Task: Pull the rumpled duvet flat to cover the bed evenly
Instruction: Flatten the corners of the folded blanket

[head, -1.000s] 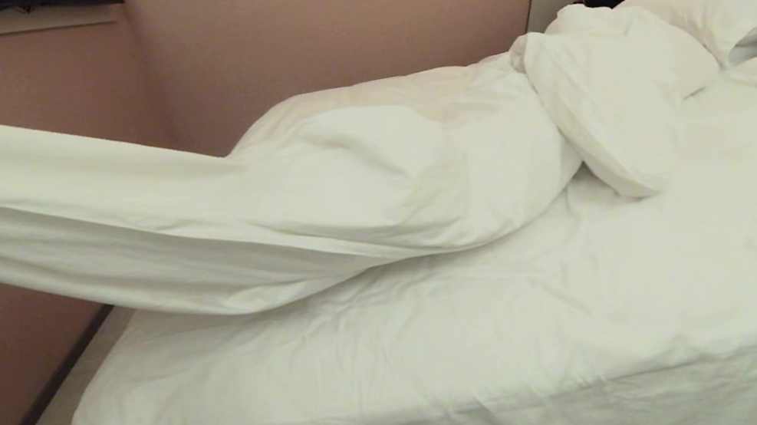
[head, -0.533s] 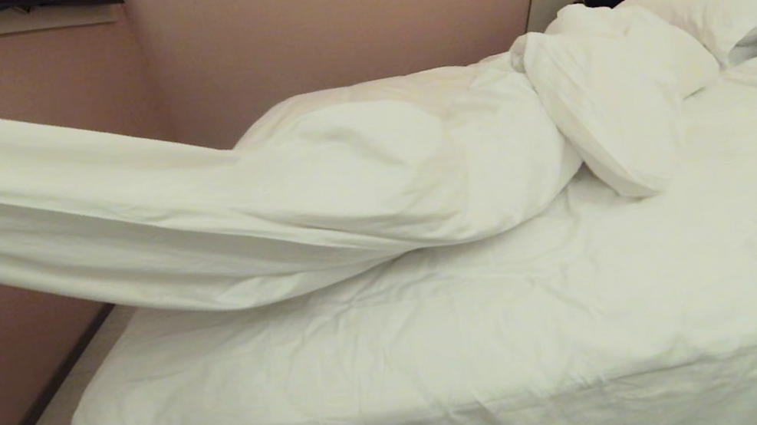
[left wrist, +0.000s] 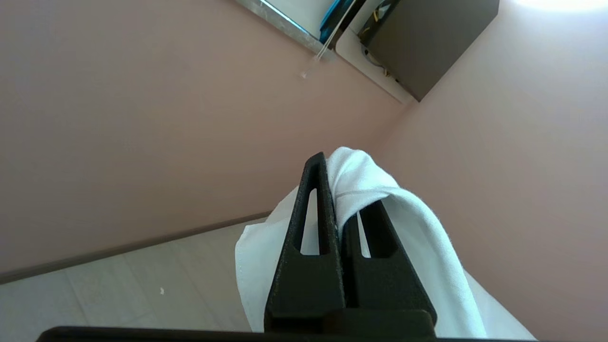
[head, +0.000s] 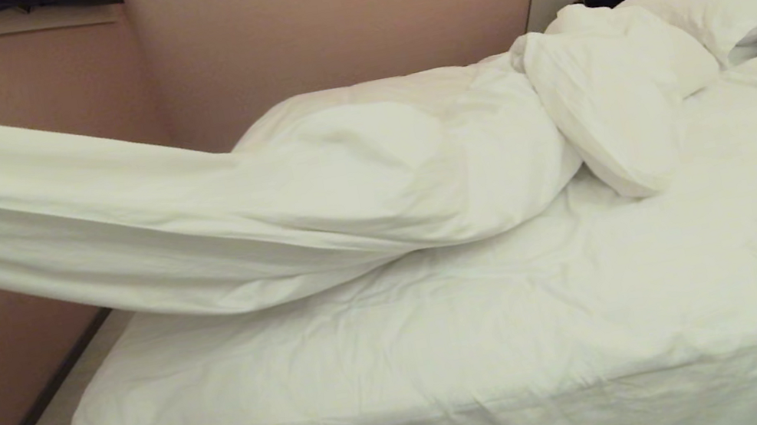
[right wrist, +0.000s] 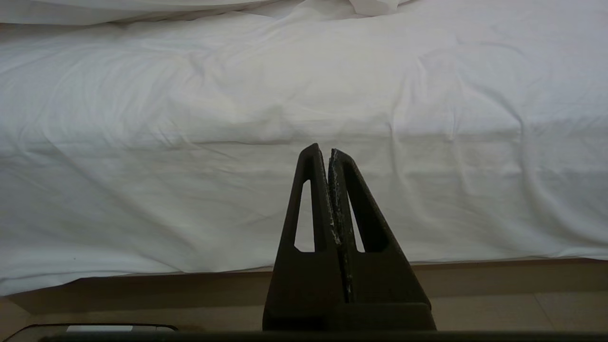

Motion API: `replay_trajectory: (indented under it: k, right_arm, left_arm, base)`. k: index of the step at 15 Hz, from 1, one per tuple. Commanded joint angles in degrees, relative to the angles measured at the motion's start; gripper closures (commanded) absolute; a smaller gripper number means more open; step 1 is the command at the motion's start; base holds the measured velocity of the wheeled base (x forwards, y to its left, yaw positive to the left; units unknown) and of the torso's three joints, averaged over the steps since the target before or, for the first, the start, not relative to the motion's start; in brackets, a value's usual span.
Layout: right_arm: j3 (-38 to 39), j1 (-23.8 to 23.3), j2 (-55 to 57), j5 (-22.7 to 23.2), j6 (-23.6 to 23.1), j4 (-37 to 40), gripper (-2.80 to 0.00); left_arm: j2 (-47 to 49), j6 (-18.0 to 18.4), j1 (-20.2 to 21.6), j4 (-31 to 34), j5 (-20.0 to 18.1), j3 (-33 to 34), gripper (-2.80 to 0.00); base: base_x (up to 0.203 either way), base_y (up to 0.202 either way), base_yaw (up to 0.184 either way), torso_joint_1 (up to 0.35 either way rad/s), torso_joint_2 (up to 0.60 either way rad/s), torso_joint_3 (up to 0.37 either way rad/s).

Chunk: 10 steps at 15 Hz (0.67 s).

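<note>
One corner of duvet (left wrist: 361, 185) pinched in left gripper (left wrist: 332, 190) jaws raised off-frame left of bed (head: 450, 355); right gripper (right wrist: 330, 156) jaws pressed together, empty.

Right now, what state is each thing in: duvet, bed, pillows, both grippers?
duvet: bunched along the bed's far side, one end lifted off it and stretched out past the left side.
bed: sheet mostly uncovered.
pillows: piled at the headboard.
left gripper: shut on the duvet's edge, raised.
right gripper: shut, empty, facing the bed's near side.
</note>
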Motion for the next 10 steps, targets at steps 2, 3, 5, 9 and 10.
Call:
replay_trajectory:
  k: [2, 3, 5, 9, 10]
  right_arm:
    - [0.00, 0.00, -0.02, 0.01, -0.01, -0.02, 0.00]
    - [0.00, 0.09, -0.02, 0.01, -0.02, -0.02, 0.00]
    - [0.00, 0.00, -0.02, 0.01, 0.00, -0.02, 0.00]
    - [0.00, 0.02, -0.02, 0.01, -0.01, -0.02, 0.00]
    - [0.00, 0.00, -0.02, 0.01, 0.07, -0.02, 0.00]
  left_arm:
    - [0.24, 0.63, -0.02, 0.08, -0.63, 0.44, -2.80]
    - [0.24, 1.49, -0.02, 0.17, -0.90, 0.61, -2.80]
    - [0.50, 4.35, -0.07, 1.37, -1.89, 1.25, -2.80]
    - [1.50, 17.29, -0.50, 13.45, -5.98, 1.16, -2.80]
    - [1.43, 19.91, -0.47, 16.74, -6.12, 0.72, -2.80]
  base:
    - [0.000, 0.000, 0.000, 0.000, 0.00, 0.000]
    - [0.000, 0.000, 0.000, 0.000, 0.00, 0.000]
    - [0.000, 0.000, 0.000, 0.000, 0.00, 0.000]
    - [0.000, 0.000, 0.000, 0.000, 0.00, 0.000]
    - [0.000, 0.000, 0.000, 0.000, 0.00, 0.000]
